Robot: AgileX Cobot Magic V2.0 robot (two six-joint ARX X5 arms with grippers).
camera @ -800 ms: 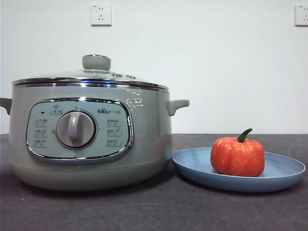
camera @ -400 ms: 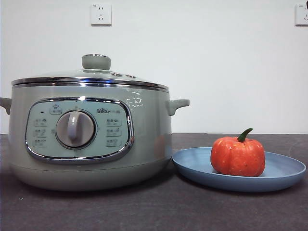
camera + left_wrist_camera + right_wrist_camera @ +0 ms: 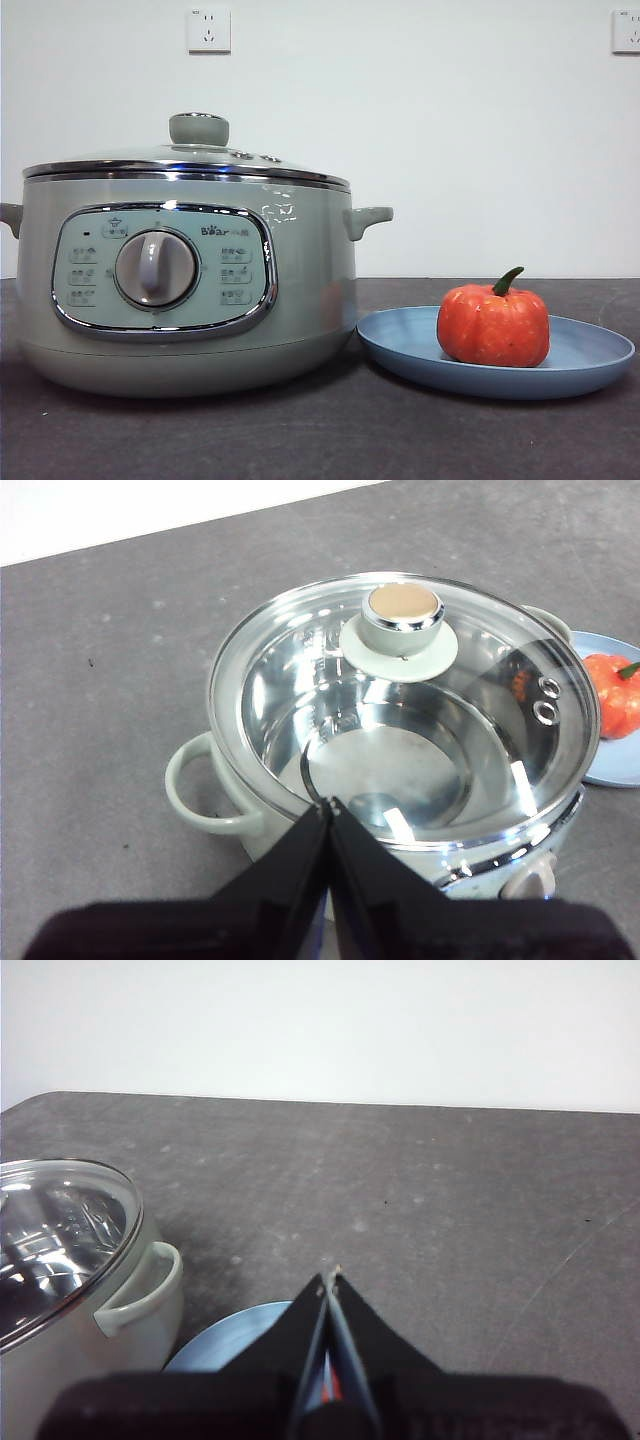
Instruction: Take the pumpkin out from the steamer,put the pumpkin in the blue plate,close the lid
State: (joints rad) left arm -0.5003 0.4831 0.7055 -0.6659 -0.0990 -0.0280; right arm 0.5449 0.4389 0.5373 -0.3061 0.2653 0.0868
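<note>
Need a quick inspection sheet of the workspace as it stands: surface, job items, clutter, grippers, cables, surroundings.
Surface: dark grey table, faint specks, no spills seen.
Steamer: upright, dial panel facing the front camera.
Lid: seated on the steamer, knob up; the pot looks empty through the glass.
Pumpkin: upright on the blue plate, stem up.
Blue plate: flat on the table, beside the steamer.
Clutter: nothing seen.
Left gripper: shut, holding nothing, above the steamer's rim.
Right gripper: shut, holding nothing, above the plate.
Cables: nothing seen.
Surroundings: white wall with two wall sockets.
</note>
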